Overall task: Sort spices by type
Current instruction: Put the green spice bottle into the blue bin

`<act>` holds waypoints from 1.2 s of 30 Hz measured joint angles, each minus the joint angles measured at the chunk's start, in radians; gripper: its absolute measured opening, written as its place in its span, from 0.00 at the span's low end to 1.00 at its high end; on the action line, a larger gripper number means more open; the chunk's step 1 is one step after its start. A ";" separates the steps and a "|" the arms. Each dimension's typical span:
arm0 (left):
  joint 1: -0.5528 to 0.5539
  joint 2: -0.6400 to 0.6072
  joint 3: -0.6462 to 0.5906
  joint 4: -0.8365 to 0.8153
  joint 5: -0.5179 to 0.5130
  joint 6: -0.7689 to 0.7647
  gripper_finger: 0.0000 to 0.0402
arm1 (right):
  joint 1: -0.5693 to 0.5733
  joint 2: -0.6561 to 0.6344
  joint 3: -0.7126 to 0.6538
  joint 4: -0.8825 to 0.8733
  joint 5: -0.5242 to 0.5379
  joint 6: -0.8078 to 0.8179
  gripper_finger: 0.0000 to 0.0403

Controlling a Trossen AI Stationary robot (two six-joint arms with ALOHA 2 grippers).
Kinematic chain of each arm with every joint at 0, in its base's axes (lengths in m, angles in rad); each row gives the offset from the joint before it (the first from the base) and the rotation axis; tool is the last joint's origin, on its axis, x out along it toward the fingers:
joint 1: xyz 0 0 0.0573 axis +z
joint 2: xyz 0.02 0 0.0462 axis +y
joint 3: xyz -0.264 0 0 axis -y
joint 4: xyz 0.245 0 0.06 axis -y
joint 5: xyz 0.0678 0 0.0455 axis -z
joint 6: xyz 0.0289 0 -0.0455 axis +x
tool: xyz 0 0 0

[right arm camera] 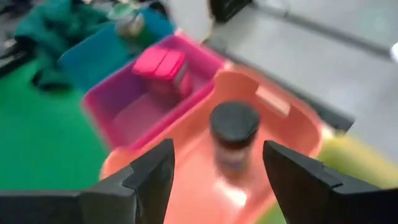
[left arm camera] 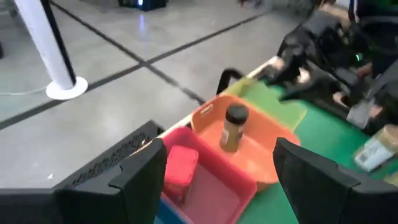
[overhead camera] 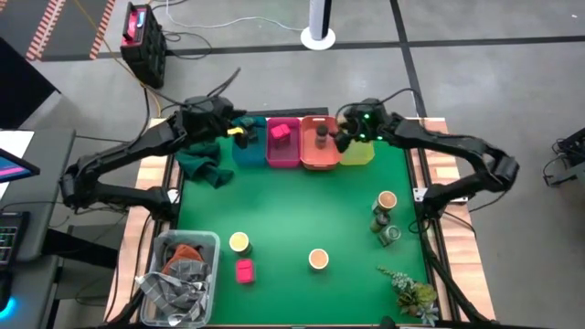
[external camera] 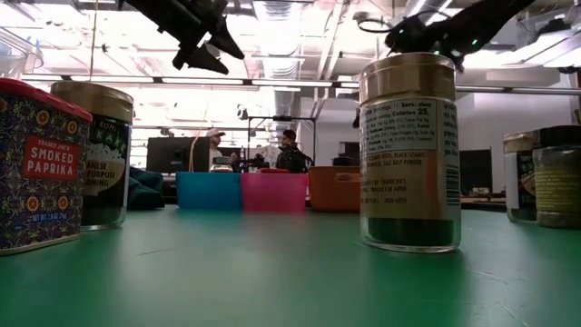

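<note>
My left gripper is open and empty above the blue bin, where a jar with a grey-green lid sits. My right gripper is open over the orange bin. Its fingers are above and to the right of the dark-lidded glass jar without touching it; the jar is upright on the bin's floor. A pink box rests in the pink bin. Loose on the green mat are a pink box, round jars with tan or yellow lids and two glass jars.
The yellow bin stands at the right end of the bin row on the far edge. A dark green cloth lies near the blue bin. A clear tub of rags fills the near left corner, and a plant sprig lies near right.
</note>
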 joint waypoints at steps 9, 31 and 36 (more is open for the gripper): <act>0.115 0.093 0.016 0.030 0.237 -0.003 0.70 | 0.137 -0.191 0.057 -0.528 -0.037 0.029 0.67; 0.117 0.404 0.209 0.155 0.521 0.149 0.70 | 0.525 -0.214 0.254 -1.116 -0.043 0.901 0.67; 0.114 0.404 0.210 0.154 0.553 0.146 0.70 | 0.613 -0.214 0.245 -1.159 -0.044 0.932 0.67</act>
